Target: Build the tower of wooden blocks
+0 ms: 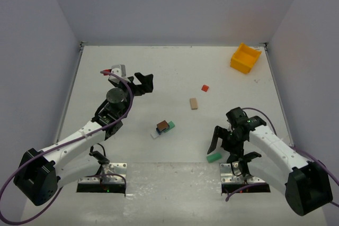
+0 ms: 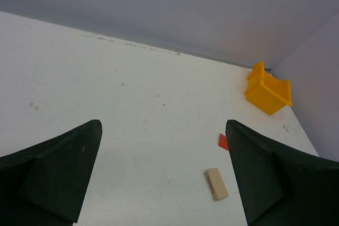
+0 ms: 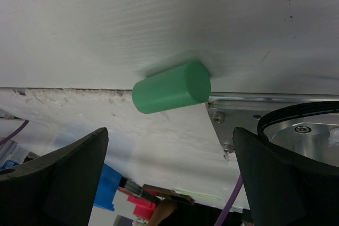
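A small stack of blocks (image 1: 163, 128), white, blue, teal and brown, sits mid-table. A tan block (image 1: 194, 104) and a red block (image 1: 205, 87) lie apart to its right; both also show in the left wrist view, tan (image 2: 216, 183) and red (image 2: 223, 142). A green cylinder (image 1: 213, 157) lies on its side near the front edge, by the right arm's base plate; it also shows in the right wrist view (image 3: 170, 87). My left gripper (image 1: 144, 84) is open and empty, raised at the left. My right gripper (image 1: 220, 142) is open and empty, just above the green cylinder.
A yellow plastic bin (image 1: 245, 57) stands at the back right corner, also in the left wrist view (image 2: 268, 90). Grey walls enclose the table on three sides. The arms' base plates (image 1: 241, 174) sit at the front edge.
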